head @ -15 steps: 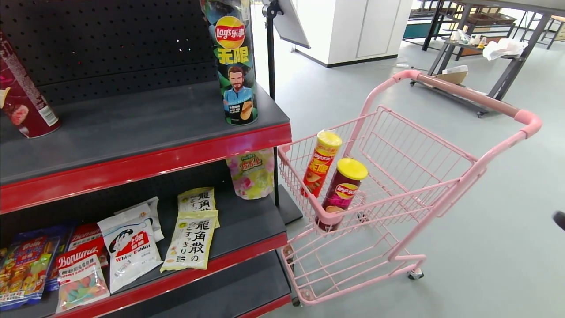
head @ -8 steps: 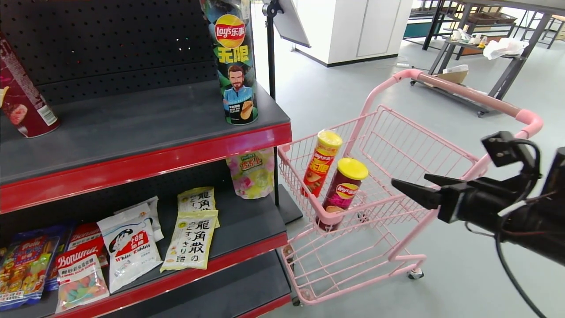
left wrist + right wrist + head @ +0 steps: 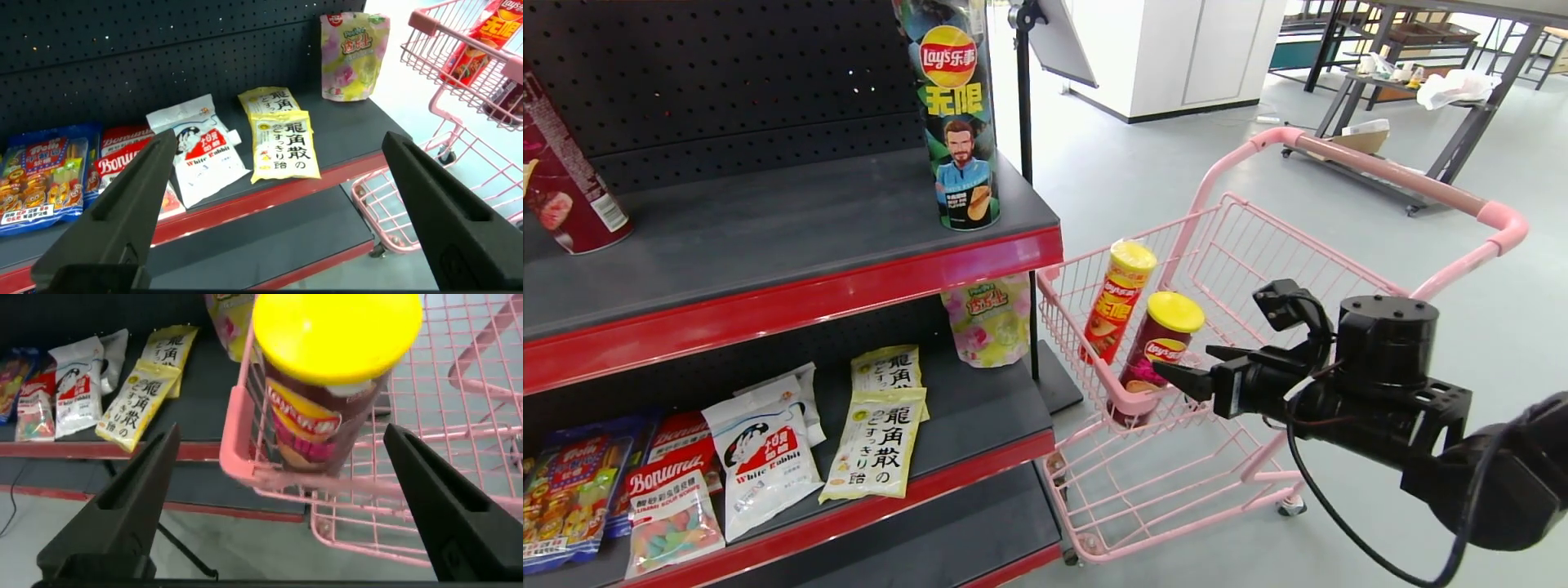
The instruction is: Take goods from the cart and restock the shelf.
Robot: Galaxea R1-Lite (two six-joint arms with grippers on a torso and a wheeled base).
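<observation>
Cart point(image 3: 1388, 174) holds two cans point(image 3: 1117, 302) (shelf point(image 3: 768, 220): two more).

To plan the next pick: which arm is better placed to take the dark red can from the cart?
Right. Its open hand is at the cart, pointed straight at the can. The left hand hangs before the lower shelf, away from the cart.

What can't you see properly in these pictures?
Head view: maroon can, bottom partly hidden behind the cart rim.
Head view: dark red can, cut off by the left edge.
Head view: tall green can, top cut off by the upper edge.
</observation>
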